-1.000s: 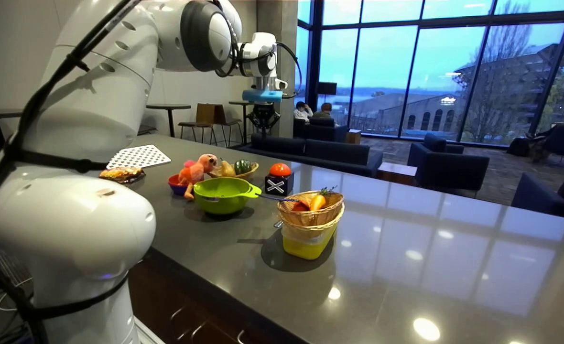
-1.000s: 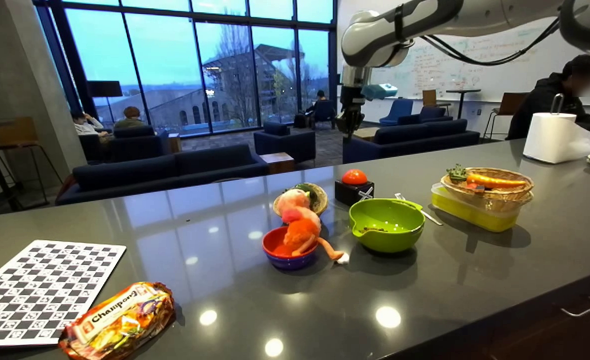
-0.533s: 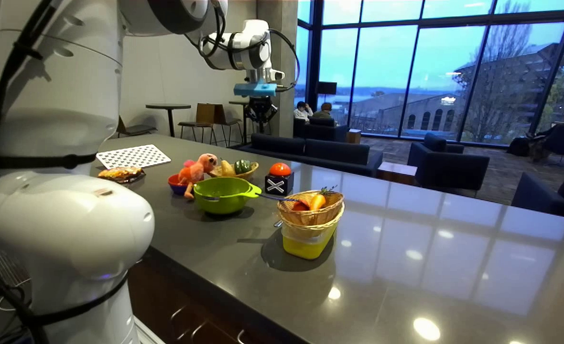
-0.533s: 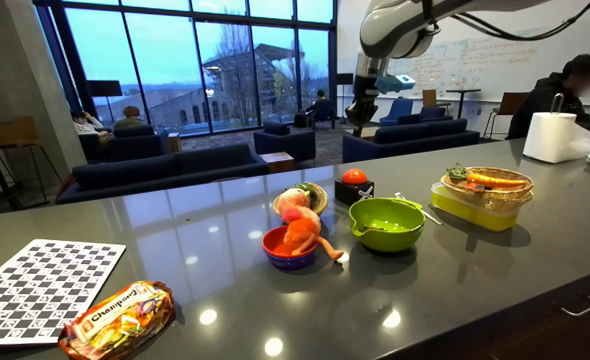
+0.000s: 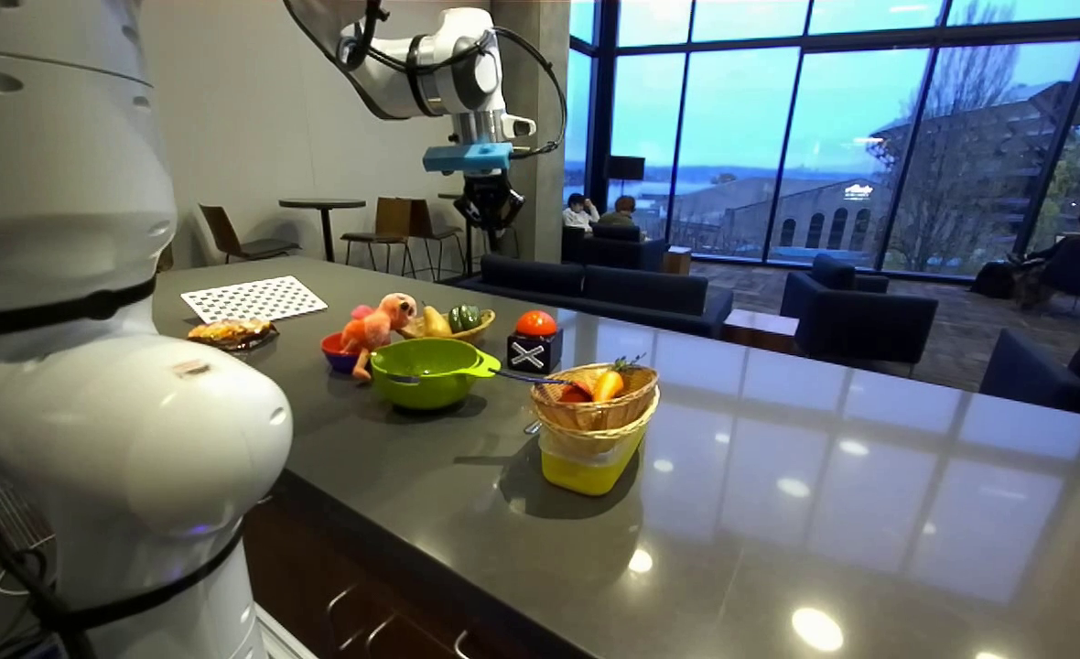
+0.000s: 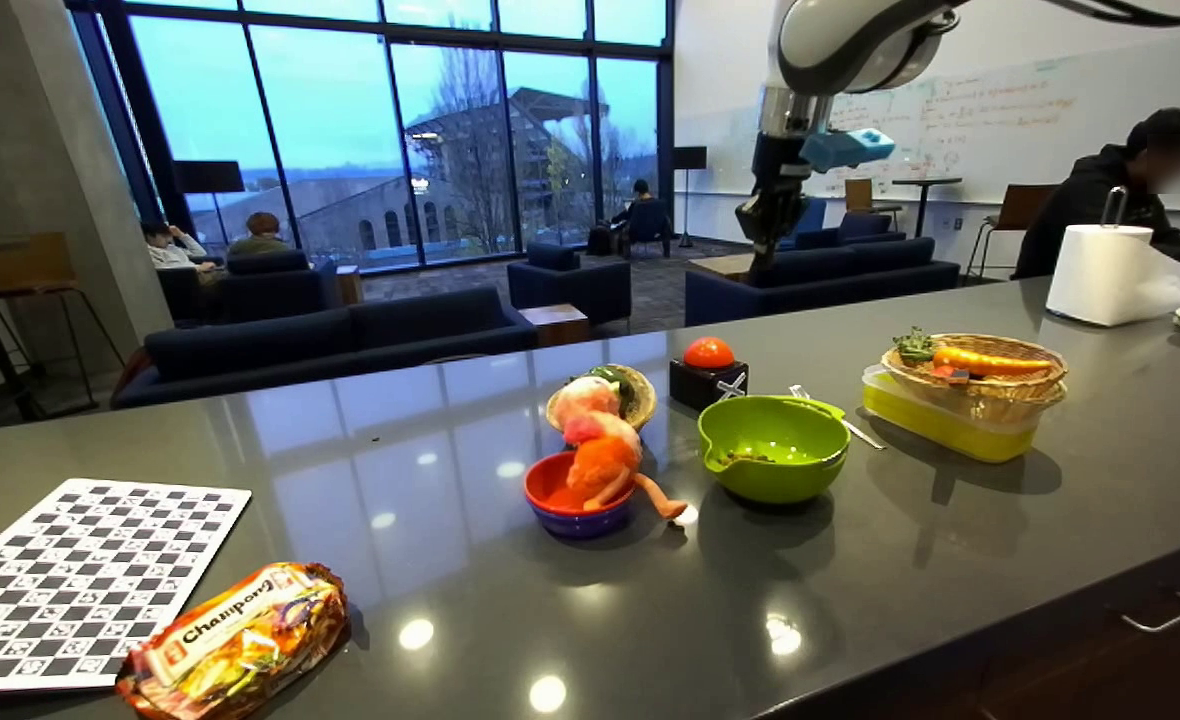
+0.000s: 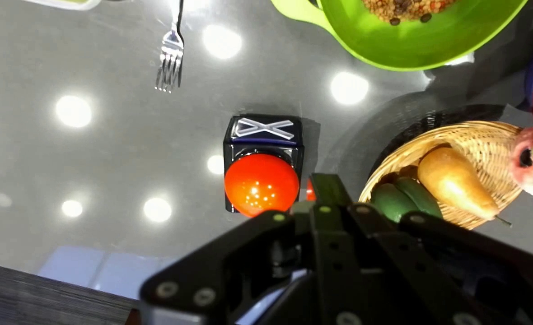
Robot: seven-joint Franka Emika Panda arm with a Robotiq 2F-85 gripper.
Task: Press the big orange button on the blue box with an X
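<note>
- The gripper is the nearest thing in the wrist view. It appears narrow to us, with its fingertips together, and we see nothing held in it.
- Just beside these fingertips there is a small red patch; we cannot tell what it is.
- The orange button lies below the gripper and to its side: left of the fingertips in the wrist view, and lower than them in both exterior views, with air between. We judge that the coming move needs first a sideways correction, then a straight descent. The button is round from above, so it offers no long axis to follow; only the centring should matter.
- The button sits on top of the box, which stands upright on the counter. To us it looks more black than blue. The white X is on its side face.
- The gripper seems to cover a part of the wicker basket in the wrist view, and the green bowl seems to hide a lower corner of the box in an exterior view.
- The arm is cut off in both exterior views.
- Far behind, the writing on the whiteboard is too small for us.
</note>
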